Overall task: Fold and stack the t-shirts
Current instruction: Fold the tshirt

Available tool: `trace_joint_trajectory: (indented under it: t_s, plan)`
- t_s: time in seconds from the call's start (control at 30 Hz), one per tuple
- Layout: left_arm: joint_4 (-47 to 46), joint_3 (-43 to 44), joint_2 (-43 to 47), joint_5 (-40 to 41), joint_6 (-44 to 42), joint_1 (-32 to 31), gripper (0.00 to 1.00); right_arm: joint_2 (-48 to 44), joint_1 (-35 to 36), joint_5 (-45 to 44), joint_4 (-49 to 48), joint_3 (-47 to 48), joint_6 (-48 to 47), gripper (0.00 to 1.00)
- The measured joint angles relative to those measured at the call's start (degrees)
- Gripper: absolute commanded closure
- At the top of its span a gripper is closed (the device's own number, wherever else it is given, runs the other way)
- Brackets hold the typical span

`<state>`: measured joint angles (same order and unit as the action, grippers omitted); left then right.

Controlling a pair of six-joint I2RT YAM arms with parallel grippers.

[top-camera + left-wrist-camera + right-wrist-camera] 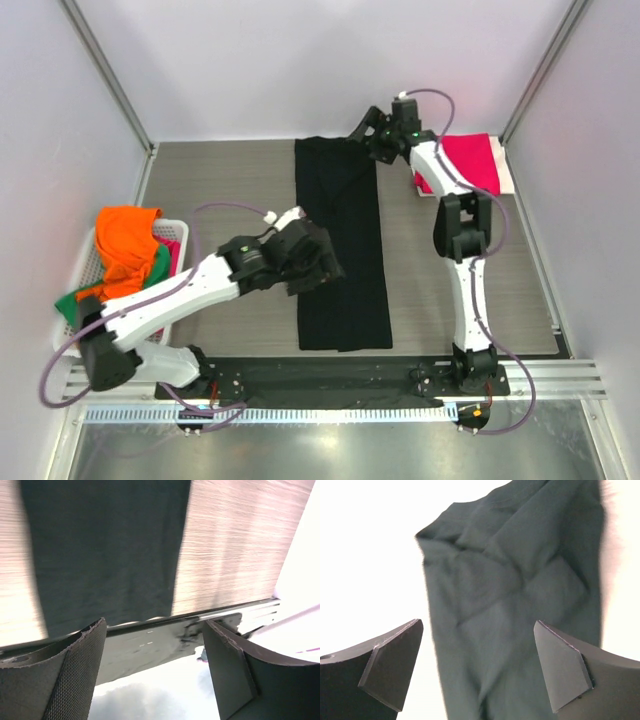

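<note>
We held the left gripper and right gripper open, empty, over the centre-frame black t-shirt; grabbing one layer could skew the fold.

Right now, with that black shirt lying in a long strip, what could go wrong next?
The black shirt looks rumpled at its far end, where the right jaws hang open; folding now may lock creases in.
The left jaws stand open over its left edge; a grab there could catch only one layer and undo the fold.
The right arm reaches past the crimson shirt and might nudge it.
</note>
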<state>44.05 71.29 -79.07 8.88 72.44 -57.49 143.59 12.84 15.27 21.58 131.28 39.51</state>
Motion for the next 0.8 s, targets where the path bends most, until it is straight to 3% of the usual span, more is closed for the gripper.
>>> trace_joint_trajectory:
  t_s: [0.1,0.27,0.47,0.6,0.8]
  plan:
    - [3.04,-3.72,7.23,3.19,-0.94,-0.13,0.22,-13.35,-0.52,-1.75,1.03,-11.13,-0.63,0.00]
    - [4.68,-15.65,15.78,5.25,-0.79,-0.13,0.24,-47.63,1.84,-10.38,7.08,-38.82,-0.66,0.00]
    - [1.99,-28.26,17.55,4.70,2.89,-2.82,0.27,-80.50,17.64,-18.53,12.92,-73.92,5.03,0.01]
    - [-1.05,-32.54,15.56,4.68,6.71,-7.17,0.29,-90.31,29.24,-21.94,21.55,-92.72,14.64,0.14]
    - [-6.08,-33.16,11.78,5.88,10.51,-10.86,0.34,-99.06,37.99,-24.57,27.58,-102.51,24.59,0.35]
